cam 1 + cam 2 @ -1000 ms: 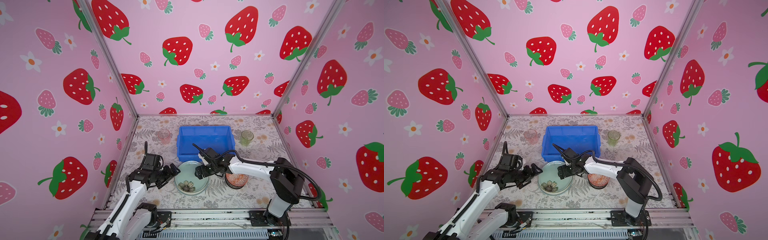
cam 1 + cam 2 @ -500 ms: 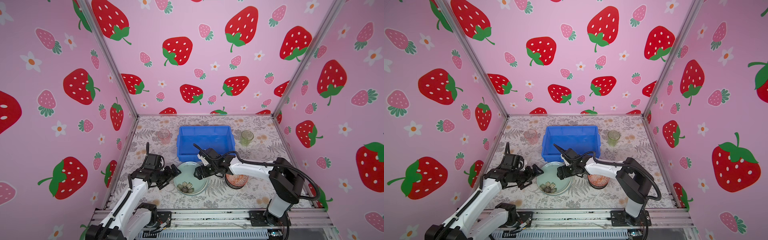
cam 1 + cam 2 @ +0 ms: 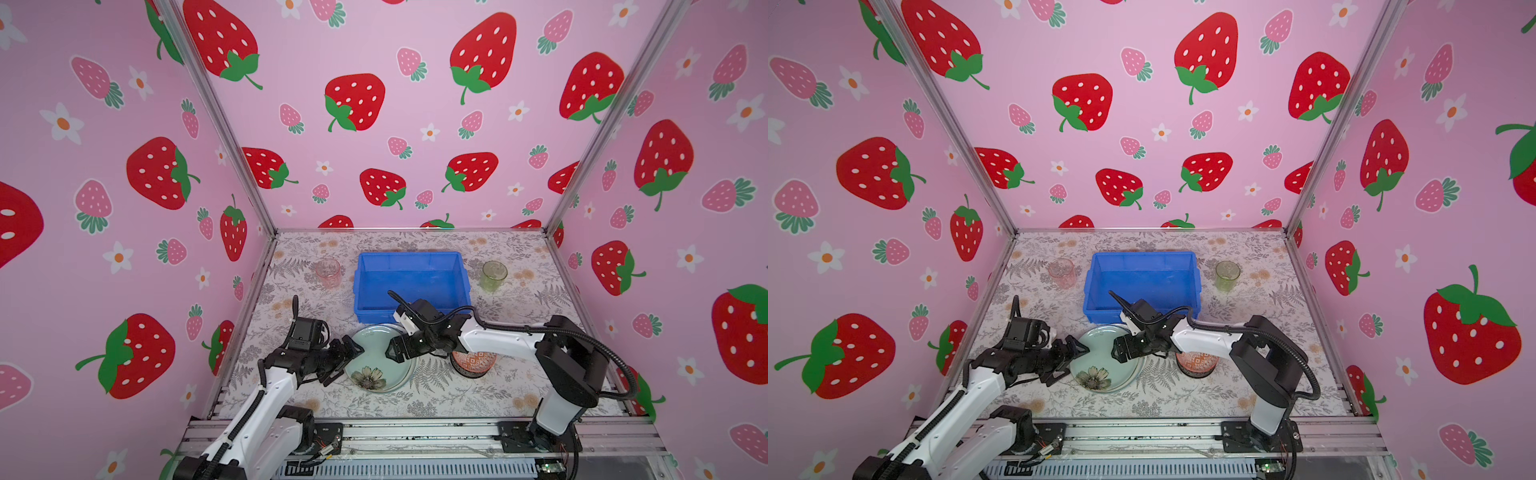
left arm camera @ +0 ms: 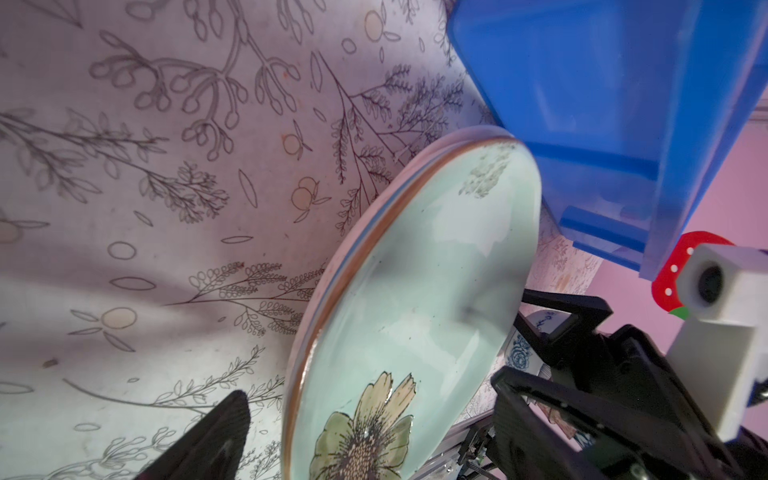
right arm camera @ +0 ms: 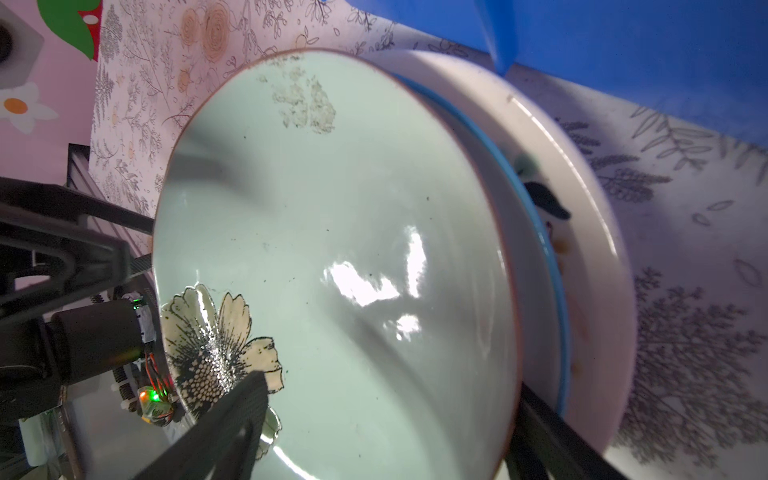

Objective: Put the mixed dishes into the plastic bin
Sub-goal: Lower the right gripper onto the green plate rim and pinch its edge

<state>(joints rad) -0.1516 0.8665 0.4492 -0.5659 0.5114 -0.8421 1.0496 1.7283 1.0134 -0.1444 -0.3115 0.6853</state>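
The left claw (image 3: 348, 363) sits left of centre in the lower half of both top views. Its jaws are spread wide around the left rim of a pale green plate (image 3: 376, 353) and hold nothing. The right claw (image 3: 391, 354) faces it from the right, just above the plate's right side. It too gapes and holds nothing. In the right wrist view one finger (image 5: 232, 424) hangs over the glazed face by a painted flower, and the other dips below the rim.

The green plate tops a stack. Under it lie lower plates (image 5: 590, 249), one blue-edged, one with a broad white rim. The stack rests on the floral surface (image 3: 436, 399), just beside the near wall of the blue bin (image 3: 415, 278), which is empty at the centre of the view. An orange bowl (image 3: 473, 365) sits right of the stack, partly under the right arm. A pink cup (image 3: 328, 272) stands left of the bin and a green cup (image 3: 493, 275) stands right of it. No dish is in the bin yet.

Risks, as I judge them:
- The glaze looks slick, so a pinch on the thin rim may slip.
- A finger pushed under the rim may catch the plate below and drag or lift it too.
- If one claw lifts before the other, the plate may tilt and slide off.
- The two claws are close together and could knock each other.
- The bin wall is right there, so a low carry could strike it.
- The right arm could nudge the orange bowl.
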